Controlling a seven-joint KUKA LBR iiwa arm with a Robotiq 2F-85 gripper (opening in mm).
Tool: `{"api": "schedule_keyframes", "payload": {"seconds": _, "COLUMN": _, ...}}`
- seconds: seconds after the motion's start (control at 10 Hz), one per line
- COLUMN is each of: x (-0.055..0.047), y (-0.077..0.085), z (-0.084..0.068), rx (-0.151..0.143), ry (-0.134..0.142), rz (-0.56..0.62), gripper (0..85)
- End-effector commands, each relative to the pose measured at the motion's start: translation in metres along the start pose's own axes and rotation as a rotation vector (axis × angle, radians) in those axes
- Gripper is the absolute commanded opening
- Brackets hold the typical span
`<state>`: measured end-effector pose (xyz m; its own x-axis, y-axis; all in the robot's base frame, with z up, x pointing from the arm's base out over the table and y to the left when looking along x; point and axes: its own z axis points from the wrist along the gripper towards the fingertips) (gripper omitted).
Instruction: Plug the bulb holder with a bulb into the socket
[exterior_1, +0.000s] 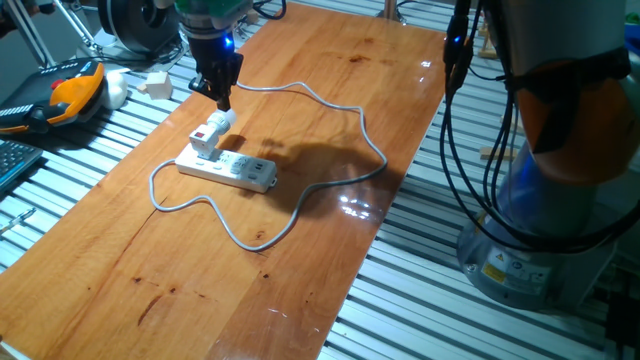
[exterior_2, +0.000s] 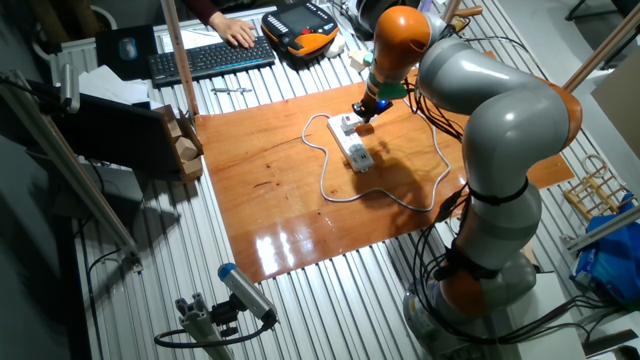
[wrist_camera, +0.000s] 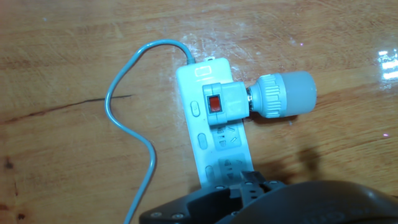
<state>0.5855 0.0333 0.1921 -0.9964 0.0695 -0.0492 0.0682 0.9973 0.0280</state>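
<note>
The socket, a white power strip (exterior_1: 228, 169), lies on the wooden table with its grey cable (exterior_1: 330, 105) looping around it. The bulb holder (exterior_1: 206, 138) stands plugged into the strip's end outlet, and its bulb (exterior_1: 223, 119) points up and away. In the hand view the holder (wrist_camera: 221, 104) shows its red mark, the bulb (wrist_camera: 286, 94) sticks out to the right, and the strip (wrist_camera: 211, 146) runs down the frame. My gripper (exterior_1: 224, 100) hangs just above the bulb and holds nothing. Its dark fingers merge, with no gap between them. The other fixed view shows the holder (exterior_2: 349, 124).
A plain whitish cube (exterior_1: 155, 84) and an orange-black pendant (exterior_1: 70, 92) lie off the table's far left edge. The robot base (exterior_1: 560, 200) and hanging black cables (exterior_1: 455, 120) stand to the right. A keyboard (exterior_2: 210, 58) sits beyond the table.
</note>
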Motion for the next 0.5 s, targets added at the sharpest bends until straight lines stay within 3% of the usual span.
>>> {"api": "schedule_keyframes", "payload": {"seconds": 0.0, "x": 0.0001, "y": 0.0002, "z": -0.0001, "rx": 0.000, "ry": 0.002, "rz": -0.005, "gripper": 0.0}}
{"api": "schedule_keyframes", "payload": {"seconds": 0.4, "x": -0.0001, "y": -0.0003, "z": -0.0005, "rx": -0.002, "ry": 0.029, "rz": -0.043, "gripper": 0.0}}
